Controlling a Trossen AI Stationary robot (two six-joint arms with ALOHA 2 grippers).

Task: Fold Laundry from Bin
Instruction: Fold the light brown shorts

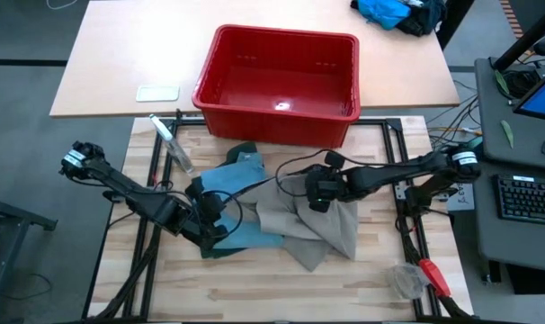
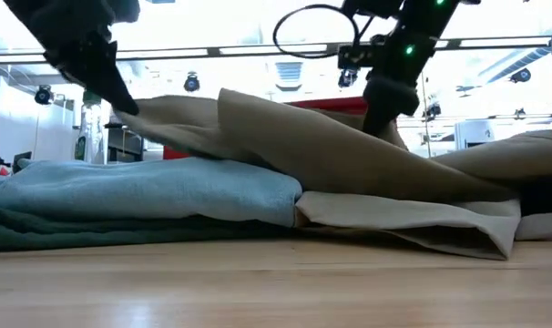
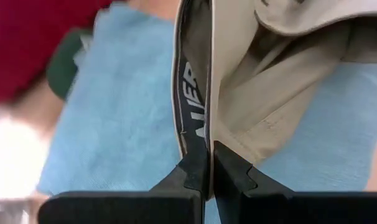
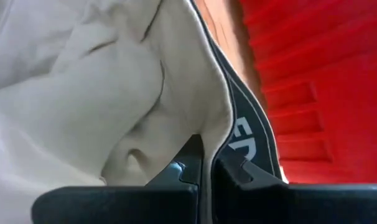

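Both hands clamp the khaki piece's (image 1: 322, 225) black waistband w/ white letters, partly readable: left hand (image 3: 210, 163) "AUER", right hand (image 4: 208, 160) "ED".

A robotics lab: a wooden table (image 1: 254, 279) sat in a black frame, with a keyboard (image 1: 529, 198) desk at three o'clock.
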